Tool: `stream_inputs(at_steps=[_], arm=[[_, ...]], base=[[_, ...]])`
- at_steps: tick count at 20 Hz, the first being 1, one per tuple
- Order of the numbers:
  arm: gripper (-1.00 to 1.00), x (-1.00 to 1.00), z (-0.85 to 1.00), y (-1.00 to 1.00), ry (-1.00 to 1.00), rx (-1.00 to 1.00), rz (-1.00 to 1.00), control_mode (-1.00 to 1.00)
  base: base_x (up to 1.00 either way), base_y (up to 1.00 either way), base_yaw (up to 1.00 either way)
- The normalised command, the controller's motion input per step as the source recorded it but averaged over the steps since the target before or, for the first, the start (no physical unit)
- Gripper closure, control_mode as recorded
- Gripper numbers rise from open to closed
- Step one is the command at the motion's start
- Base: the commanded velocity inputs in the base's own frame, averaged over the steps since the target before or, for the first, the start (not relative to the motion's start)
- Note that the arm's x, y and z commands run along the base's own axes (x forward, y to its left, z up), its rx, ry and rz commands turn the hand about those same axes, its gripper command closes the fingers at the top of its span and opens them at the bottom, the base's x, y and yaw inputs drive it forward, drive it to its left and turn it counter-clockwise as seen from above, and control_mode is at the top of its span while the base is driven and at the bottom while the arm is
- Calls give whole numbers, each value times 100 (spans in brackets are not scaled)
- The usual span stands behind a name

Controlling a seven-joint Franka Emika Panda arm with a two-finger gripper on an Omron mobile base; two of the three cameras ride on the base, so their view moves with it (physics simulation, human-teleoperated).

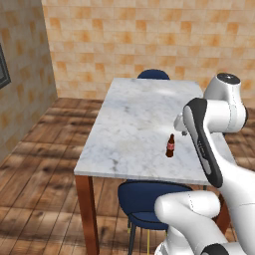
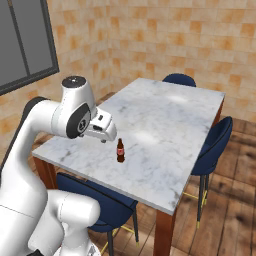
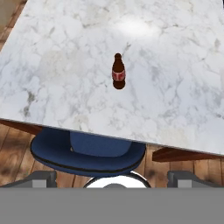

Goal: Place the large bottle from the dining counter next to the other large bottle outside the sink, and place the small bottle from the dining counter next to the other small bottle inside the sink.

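The small bottle, dark brown with a red label, stands upright on the white marble dining counter, a little in from its near edge. My gripper hovers above that near edge, short of the bottle and apart from it. Its fingers are spread wide and hold nothing. The large bottle and the sink are out of view.
A blue chair is tucked under the counter's near edge, right below my hand. Another blue chair stands at the right side, and one more at the far end. Tiled walls close off the back.
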Motion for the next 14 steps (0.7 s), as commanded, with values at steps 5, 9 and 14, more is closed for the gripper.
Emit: stream_inputs(at_steps=[5,9,14], arm=[[-100,14,-16,0,1,-1,4,-100],[-100,20,-14,-1,2,-1,4,-100],[-100,18,-9,-9,1,0,4,-100]], base=[[0,0,0],[0,0,0],[0,0,0]])
